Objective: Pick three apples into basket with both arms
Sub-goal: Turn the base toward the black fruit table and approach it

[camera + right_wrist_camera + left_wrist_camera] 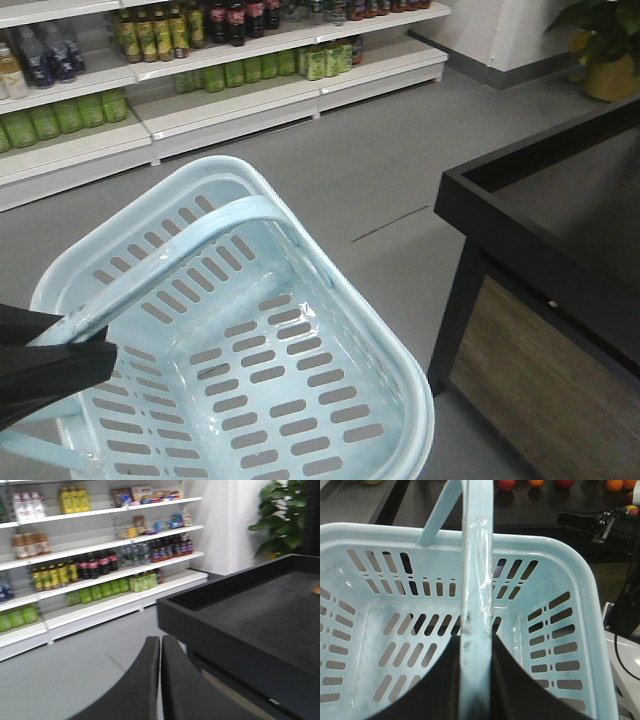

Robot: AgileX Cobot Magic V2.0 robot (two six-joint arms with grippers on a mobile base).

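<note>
The pale blue basket [222, 168] hangs over the grey floor with nothing inside it. My left gripper [88, 335] is shut on its handle [200, 235] at the lower left. In the left wrist view, the two black fingers of the left gripper [476, 640] clamp the handle [477, 555] above the basket's slotted bottom [400, 645]. Two red apples [506, 484] [565, 482] lie on the black table, cut off by the top edge. My right gripper [160, 639] is shut on nothing, over the floor beside the table. The right arm [585, 525] also shows beyond the basket.
A black display table [520, 215] with a raised rim stands to the right of the basket. Oranges [615, 484] lie on it among the apples. White shelves of bottles [230, 60] line the back wall. A potted plant [605, 50] stands in the far right corner.
</note>
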